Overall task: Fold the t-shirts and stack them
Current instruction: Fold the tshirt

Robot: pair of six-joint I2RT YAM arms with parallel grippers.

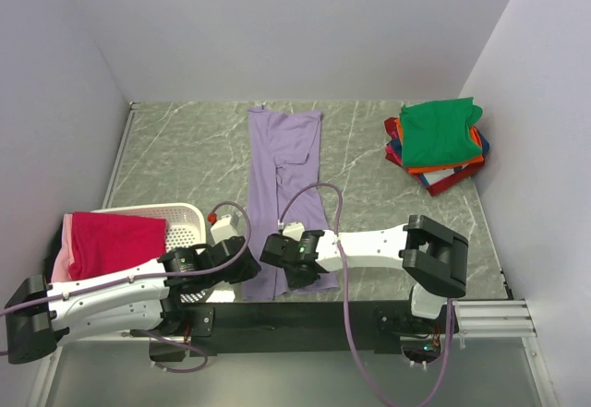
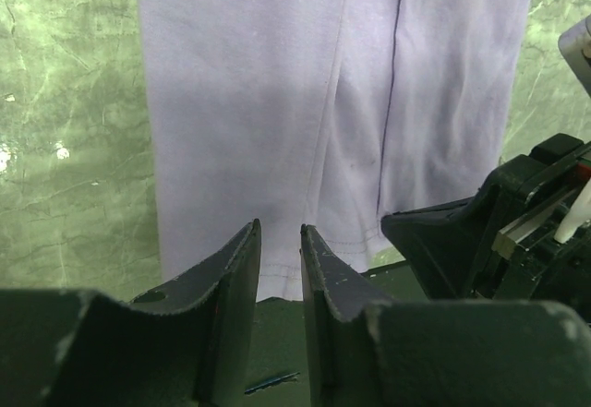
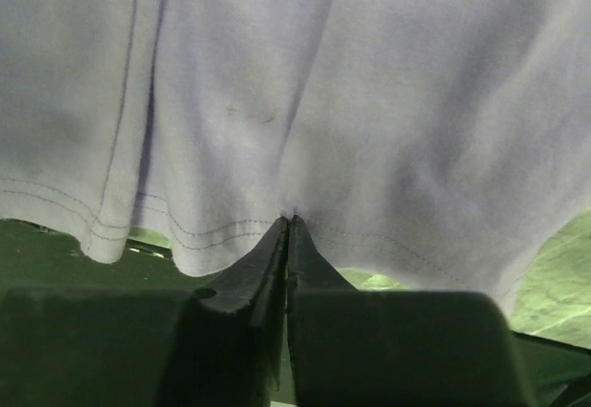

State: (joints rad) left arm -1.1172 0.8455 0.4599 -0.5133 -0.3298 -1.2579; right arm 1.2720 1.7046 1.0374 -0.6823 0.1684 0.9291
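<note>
A lavender t-shirt lies as a long narrow strip from the back of the table to the near edge. My right gripper is shut on its stitched near hem, toward the strip's right side. My left gripper sits at the hem's left part, its jaws a narrow gap apart with the cloth edge just past the tips and nothing pinched. Folded t-shirts are stacked at the back right, green on top, with orange, blue and red edges below.
A white perforated basket stands at the near left with a magenta-red shirt over a pink one hanging across it. The right gripper's black body is close beside my left fingers. Walls enclose the table.
</note>
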